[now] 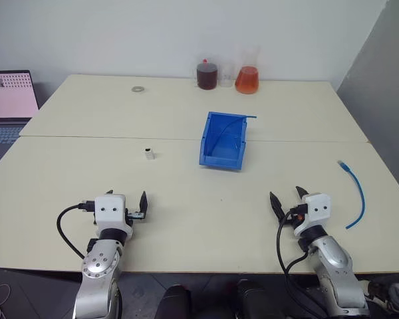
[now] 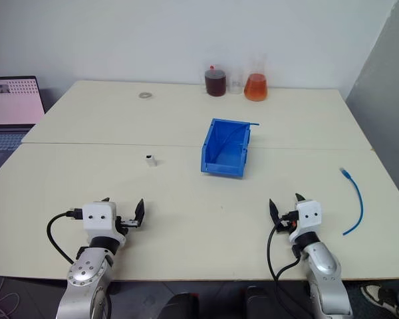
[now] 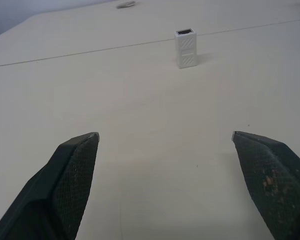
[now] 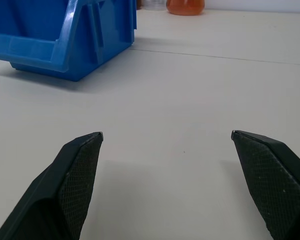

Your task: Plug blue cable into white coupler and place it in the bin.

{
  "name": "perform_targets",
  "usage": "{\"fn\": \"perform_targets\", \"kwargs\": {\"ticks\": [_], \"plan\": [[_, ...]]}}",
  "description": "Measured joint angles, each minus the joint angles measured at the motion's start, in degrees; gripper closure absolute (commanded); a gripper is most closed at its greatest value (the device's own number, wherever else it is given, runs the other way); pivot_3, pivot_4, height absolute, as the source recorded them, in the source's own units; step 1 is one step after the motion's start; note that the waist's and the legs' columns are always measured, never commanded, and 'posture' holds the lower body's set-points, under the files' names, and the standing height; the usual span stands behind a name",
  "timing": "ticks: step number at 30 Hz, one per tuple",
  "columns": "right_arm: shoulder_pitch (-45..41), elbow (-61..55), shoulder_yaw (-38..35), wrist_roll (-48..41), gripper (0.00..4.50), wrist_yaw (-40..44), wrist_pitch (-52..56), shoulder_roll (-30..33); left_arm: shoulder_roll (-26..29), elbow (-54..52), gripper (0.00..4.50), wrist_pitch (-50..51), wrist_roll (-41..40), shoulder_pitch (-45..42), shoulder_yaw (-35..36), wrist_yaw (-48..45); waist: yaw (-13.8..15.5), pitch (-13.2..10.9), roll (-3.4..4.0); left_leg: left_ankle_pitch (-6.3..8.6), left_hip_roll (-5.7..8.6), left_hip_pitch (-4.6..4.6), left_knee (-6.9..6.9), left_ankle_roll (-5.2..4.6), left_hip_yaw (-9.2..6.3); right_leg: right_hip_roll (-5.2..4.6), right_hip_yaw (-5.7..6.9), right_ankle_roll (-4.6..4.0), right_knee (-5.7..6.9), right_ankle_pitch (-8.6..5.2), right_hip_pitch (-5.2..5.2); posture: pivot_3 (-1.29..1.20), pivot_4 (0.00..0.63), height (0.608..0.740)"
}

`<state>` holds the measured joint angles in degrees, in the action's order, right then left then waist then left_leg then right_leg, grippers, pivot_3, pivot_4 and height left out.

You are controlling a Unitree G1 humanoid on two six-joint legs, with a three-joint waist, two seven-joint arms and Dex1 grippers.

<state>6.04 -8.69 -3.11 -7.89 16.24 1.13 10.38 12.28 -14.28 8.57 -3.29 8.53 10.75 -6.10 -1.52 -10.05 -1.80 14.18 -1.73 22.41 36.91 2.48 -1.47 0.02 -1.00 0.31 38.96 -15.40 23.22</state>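
Both grippers released, nothing grasped yet.
The right gripper [image 1: 286,200] should take the thin bright-blue cable [image 1: 355,193] at right near its clear plug; the left gripper [image 3: 165,142] should pinch the tiny white boxy coupler [image 3: 185,47], upper centre, squarely.

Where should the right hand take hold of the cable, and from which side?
Probably just behind the clear plug at the cable's far end, coming down from above. The cord lies flat on the table in a gentle curve, clear of the bin, so nothing blocks a top approach, and a grip near the plug would keep it steady for the coupler. The right hand is open and empty.
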Motion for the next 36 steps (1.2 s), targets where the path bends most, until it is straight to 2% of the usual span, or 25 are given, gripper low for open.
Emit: {"fn": "perform_targets", "kwargs": {"ticks": [14,27,36], "plan": [[0.3,0.0,0.3,0.0,0.13,0.3,-0.6,0.0,0.6,-0.1,0.0,-2.4,0.3,1.5,-0.2,-1.7,0.0,0.0,0.0,0.0,-0.01,-0.01,0.0,0.0,0.0,0.0,0.0,0.0,0.0,0.0,0.0,0.0,0.15,0.74],[0.4,0.0,1.1,0.2,0.13,1.1,-0.7,0.4,1.6,-1.2,0.0,-1.2,-6.2,3.8,-0.1,-8.8,0.0,0.0,0.0,0.0,-0.01,-0.01,0.0,0.0,0.01,-0.01,0.0,-0.02,0.0,-0.01,0.0,0.0,0.15,0.74],[0.9,-0.2,1.0,0.8,0.13,0.2,-1.0,0.4,8.1,-4.1,0.0,-0.3,-9.9,3.7,-2.1,-18.4,0.0,0.0,0.01,0.0,-0.03,-0.01,-0.01,0.0,-0.01,0.0,0.02,-0.22,0.0,-0.13,0.01,0.0,0.15,0.74]]}}
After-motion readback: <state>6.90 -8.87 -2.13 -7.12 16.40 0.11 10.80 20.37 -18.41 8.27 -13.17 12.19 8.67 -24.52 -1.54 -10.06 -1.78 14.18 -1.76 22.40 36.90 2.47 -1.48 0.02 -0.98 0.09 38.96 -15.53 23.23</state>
